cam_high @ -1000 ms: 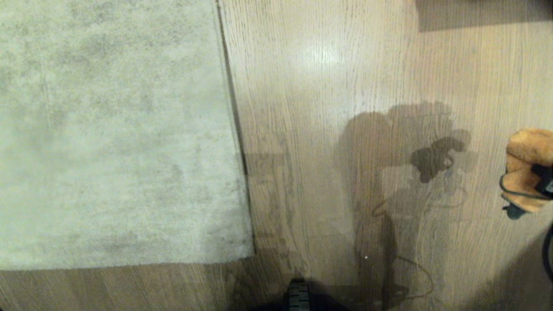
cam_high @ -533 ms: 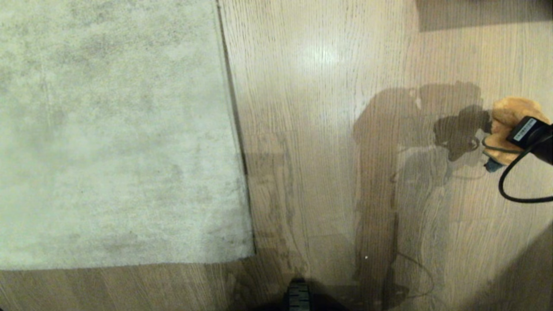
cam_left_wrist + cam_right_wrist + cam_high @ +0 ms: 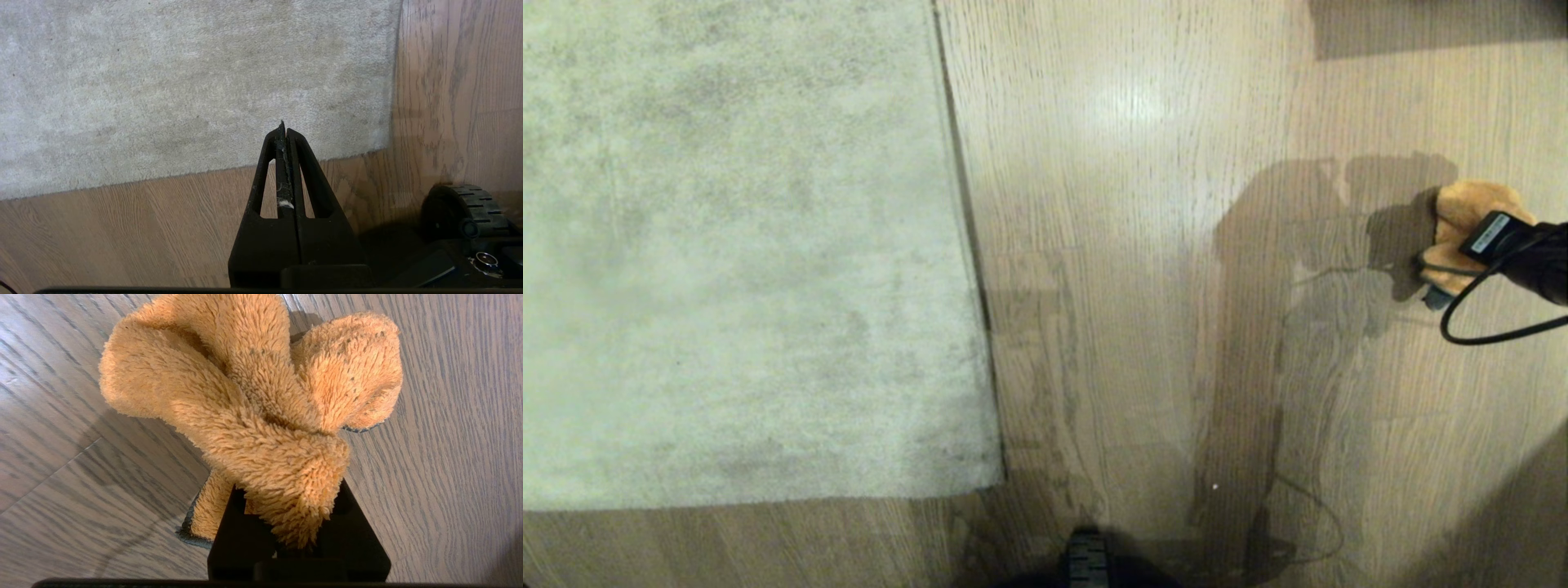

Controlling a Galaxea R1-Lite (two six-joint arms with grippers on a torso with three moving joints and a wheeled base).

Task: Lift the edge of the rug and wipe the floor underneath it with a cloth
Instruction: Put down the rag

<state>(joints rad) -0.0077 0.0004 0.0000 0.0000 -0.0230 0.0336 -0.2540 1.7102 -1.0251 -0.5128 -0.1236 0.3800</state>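
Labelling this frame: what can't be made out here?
- Right gripper fingertips: buried in the cloth, right wrist view.
- Right arm: cut off by the head view's right edge.
- Floor under the rug edge: covered, the rug lies flat.
- Left gripper: absent from the head view.

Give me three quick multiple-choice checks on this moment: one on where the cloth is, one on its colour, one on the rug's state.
1. Where is the cloth?
A. On the rug
B. In the right gripper, over bare floor
C. Under the rug edge

2. What colour is the cloth?
A. Orange-yellow
B. Pink
C. White

3. How does the rug edge lie?
A. Folded back
B. Held up by the left gripper
C. Flat on the floor

Answers: 1 B, the right wrist view shows it pinched, wood behind; 2 A, fluffy orange pile; 3 C, the border lies flat, the left gripper shut and holding nothing.
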